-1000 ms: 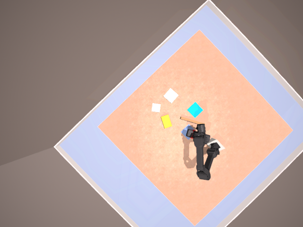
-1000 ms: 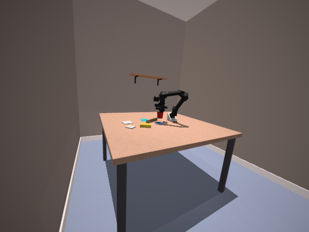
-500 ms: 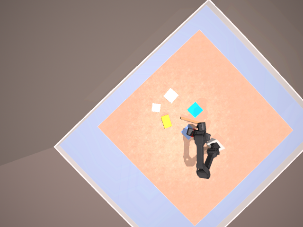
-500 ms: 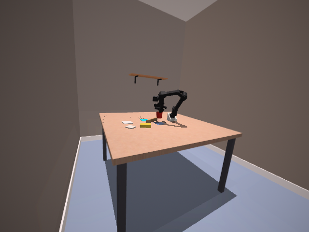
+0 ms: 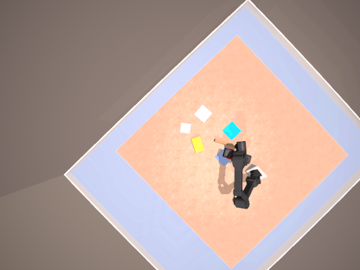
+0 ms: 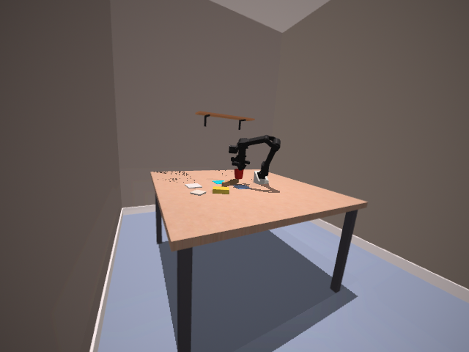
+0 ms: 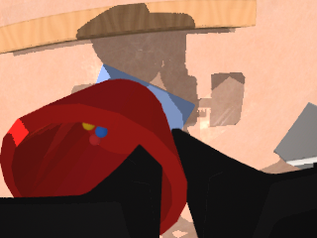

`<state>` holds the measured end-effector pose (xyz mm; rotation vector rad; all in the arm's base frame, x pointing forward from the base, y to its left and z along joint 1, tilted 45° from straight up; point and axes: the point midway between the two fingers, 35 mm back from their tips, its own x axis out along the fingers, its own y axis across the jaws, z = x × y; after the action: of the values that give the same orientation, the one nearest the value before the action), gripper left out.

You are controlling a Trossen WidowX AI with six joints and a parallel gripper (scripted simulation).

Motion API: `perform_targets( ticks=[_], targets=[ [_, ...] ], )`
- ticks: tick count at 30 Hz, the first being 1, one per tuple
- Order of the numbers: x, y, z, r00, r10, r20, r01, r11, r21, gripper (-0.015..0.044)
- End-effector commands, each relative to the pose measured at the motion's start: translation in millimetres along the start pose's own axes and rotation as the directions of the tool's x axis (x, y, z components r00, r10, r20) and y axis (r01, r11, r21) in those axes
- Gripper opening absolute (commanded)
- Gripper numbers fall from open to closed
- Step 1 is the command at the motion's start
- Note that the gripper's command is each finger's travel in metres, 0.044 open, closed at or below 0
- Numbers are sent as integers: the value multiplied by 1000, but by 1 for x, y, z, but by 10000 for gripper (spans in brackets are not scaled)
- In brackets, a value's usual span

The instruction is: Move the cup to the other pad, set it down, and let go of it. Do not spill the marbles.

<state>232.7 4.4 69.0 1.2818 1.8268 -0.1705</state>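
Observation:
The red cup [image 6: 238, 174] [image 7: 134, 96] is in the air above the table, its mouth facing up toward the wrist camera. My gripper [image 6: 239, 168] [image 7: 165, 137] is shut on the cup's wall, one finger inside and one outside. A yellow, a blue and a red marble [image 7: 101, 132] show inside the cup. The blue pad [image 5: 223, 158] [image 6: 241, 187] [image 7: 172, 105] lies below, partly hidden by the cup in the wrist view. The cyan pad [image 5: 232, 130] [image 6: 218, 182] lies beyond the wooden bar and is outside the wrist view.
A wooden bar [image 5: 220, 141] [image 6: 228, 183] [image 7: 223, 15] lies between the two pads, close to the cup. A yellow block [image 5: 197, 144] [image 6: 220, 190], a larger white slab [image 5: 202, 113] [image 6: 193, 185] and a smaller white slab [image 5: 185, 127] [image 6: 198, 192] lie farther off. A shelf [image 6: 223, 116] hangs on the wall.

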Motion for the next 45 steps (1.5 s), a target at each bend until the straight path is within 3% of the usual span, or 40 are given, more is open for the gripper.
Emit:
perform_targets(
  ticks=[1, 45],
  targets=[
    [-1, 1, 10, 1000, 0, 8, 0, 1000, -8, 0],
    [-5, 2, 91, 1000, 0, 14, 0, 1000, -12, 0]
  ],
)
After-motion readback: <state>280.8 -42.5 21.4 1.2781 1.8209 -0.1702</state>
